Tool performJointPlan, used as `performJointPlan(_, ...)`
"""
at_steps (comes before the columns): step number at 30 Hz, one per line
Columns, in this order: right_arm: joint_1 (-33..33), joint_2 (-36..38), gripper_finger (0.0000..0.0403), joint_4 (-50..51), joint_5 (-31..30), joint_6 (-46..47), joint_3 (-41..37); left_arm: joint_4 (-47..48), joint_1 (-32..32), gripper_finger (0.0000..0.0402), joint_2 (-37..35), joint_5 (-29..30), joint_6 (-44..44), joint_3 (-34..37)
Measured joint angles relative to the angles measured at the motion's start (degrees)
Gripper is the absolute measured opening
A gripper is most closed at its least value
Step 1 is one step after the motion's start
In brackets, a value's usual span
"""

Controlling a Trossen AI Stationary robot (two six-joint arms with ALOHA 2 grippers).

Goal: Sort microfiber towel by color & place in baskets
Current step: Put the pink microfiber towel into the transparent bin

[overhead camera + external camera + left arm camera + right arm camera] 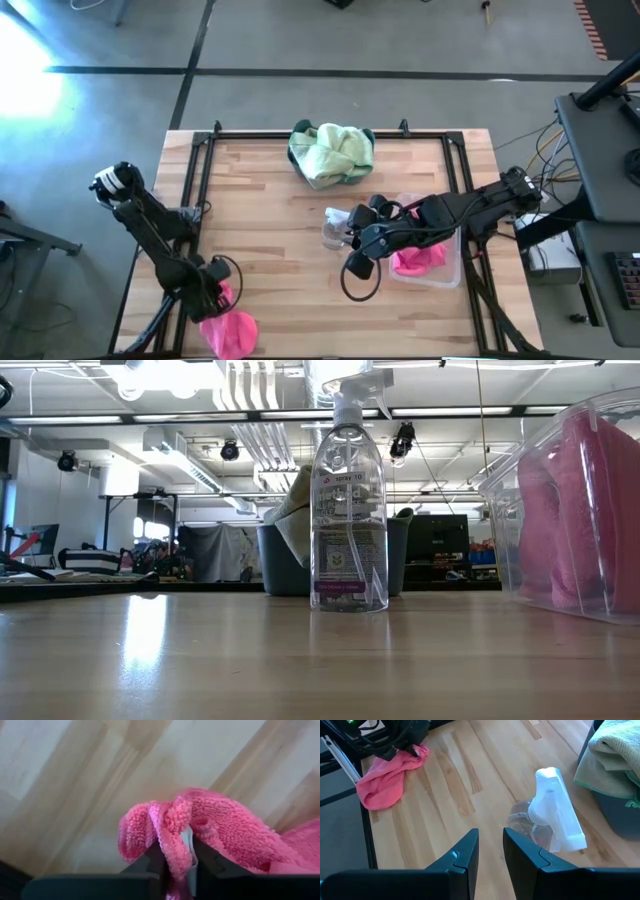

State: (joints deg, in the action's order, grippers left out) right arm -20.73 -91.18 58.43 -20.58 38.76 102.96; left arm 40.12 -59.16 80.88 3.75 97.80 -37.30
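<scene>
Left gripper [175, 865] at the near left table [260, 240] corner, clamped on a fold of a pink towel [220, 825], rest of the cloth bunched just beside it at the edge. Right gripper [490, 850] hanging with a narrow gap and nothing held, spray bottle [552, 810] just ahead, clear basket [445, 270] with pink towels [418, 258] beside its arm. Farther beyond, dark teal basket [275, 560] heaped with green towels [335, 152].

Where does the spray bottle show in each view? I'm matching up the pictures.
High view: spray bottle, mid-table, left of the clear basket.
Low view: centre, upright.
Left wrist view: not in it.
Right wrist view: beyond the fingers.
Shared landmark: the teal basket of green towels.
</scene>
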Motion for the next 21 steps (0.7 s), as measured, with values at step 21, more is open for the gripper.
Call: performJointPlan(21, 0.0, 0.0, 0.0082, 0.0, -0.3, -7.0, 0.0, 18.5, 8.2, 0.0009, -0.1, 15.7, -20.6, -22.7)
